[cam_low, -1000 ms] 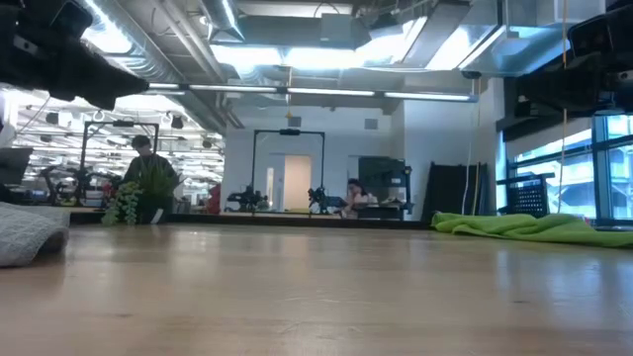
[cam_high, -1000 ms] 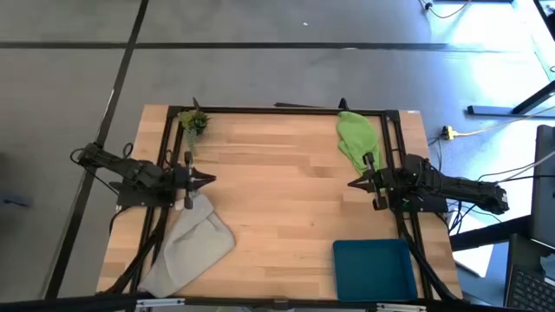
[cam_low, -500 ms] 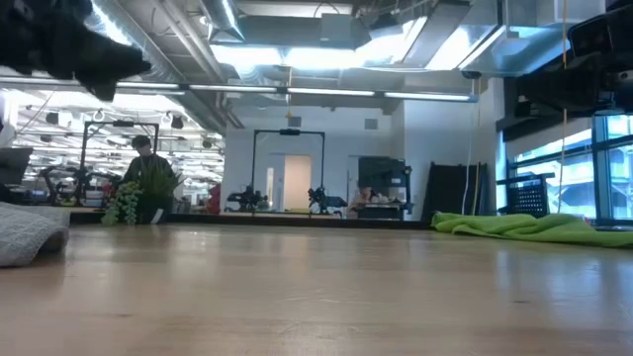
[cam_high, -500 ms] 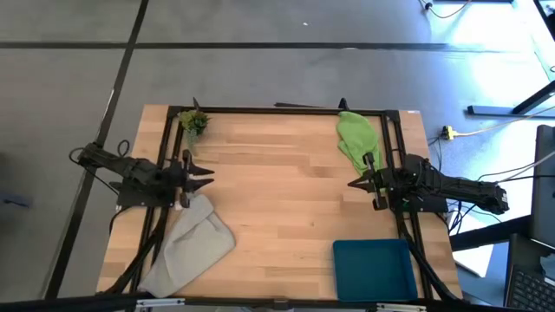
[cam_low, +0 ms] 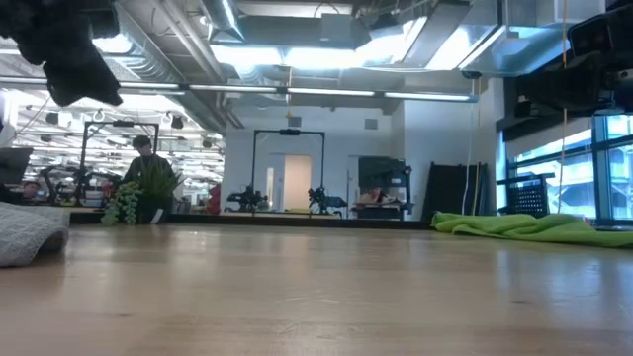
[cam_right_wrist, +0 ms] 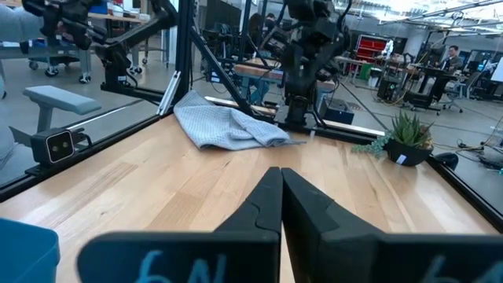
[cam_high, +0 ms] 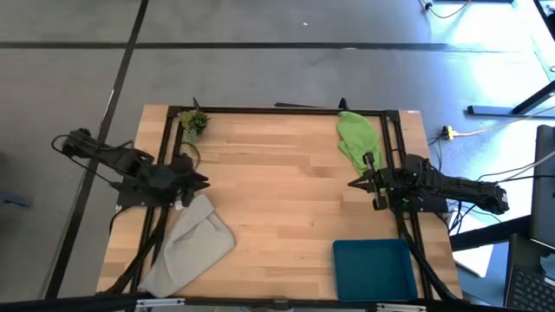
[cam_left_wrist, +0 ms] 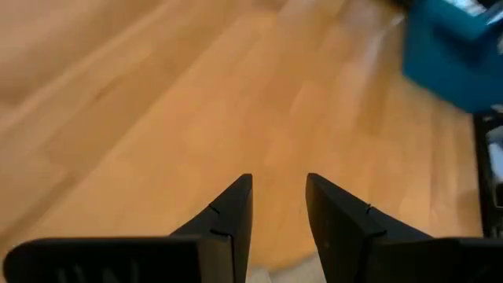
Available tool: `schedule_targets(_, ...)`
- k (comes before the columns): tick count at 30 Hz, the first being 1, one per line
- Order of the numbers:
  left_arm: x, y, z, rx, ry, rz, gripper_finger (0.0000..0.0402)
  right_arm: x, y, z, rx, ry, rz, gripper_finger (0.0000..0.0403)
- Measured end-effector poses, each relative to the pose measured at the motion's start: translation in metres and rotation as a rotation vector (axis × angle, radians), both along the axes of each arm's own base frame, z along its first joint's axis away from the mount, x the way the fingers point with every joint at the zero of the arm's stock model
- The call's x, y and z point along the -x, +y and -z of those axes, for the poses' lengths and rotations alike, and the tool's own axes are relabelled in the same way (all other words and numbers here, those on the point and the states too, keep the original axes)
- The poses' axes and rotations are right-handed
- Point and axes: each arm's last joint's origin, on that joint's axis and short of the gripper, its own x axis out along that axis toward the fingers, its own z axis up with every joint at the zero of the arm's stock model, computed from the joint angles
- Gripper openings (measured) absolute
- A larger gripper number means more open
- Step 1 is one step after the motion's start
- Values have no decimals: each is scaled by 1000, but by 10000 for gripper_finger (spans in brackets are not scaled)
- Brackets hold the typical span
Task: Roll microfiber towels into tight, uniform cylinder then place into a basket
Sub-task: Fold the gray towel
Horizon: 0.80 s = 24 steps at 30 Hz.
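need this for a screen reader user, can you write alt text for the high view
Overhead view of a wooden table with two dark robot arms: the left hand open above a crumpled grey towel, the right hand shut beside a lime green towel. An empty teal basket sits at the near right, a plant sprig at the far left.

Left arm: reaching in from the left side of the desk, elbow folded back, wrist lifted clear of the surface. Left claw is hanging above the desk with its fingers standing apart, nothing between them.

Right arm: held up over the right side of the desk, pointing inward. Right claw is sitting with fingers pressed together, holding nothing.
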Motion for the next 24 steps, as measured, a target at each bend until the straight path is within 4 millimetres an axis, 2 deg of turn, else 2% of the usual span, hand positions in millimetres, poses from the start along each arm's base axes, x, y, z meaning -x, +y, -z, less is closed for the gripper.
schedule_targets(5, -19, -1, -6, 60, 223, -129, 107, 0, 0, -1, 4, -14, 1, 8)
schedule_targets(8, -29, 2, -1, 100, 389, -237, 107, 0, 0, -3, 7, -26, 1, 8)
schedule_targets(16, -59, 17, 31, 271, 739, -349, 107, 0, 0, -3, 6, -32, 0, 8)
schedule_targets(24, -74, 34, 53, 253, 888, -356, 107, 0, 0, -3, 6, -33, 0, 8)
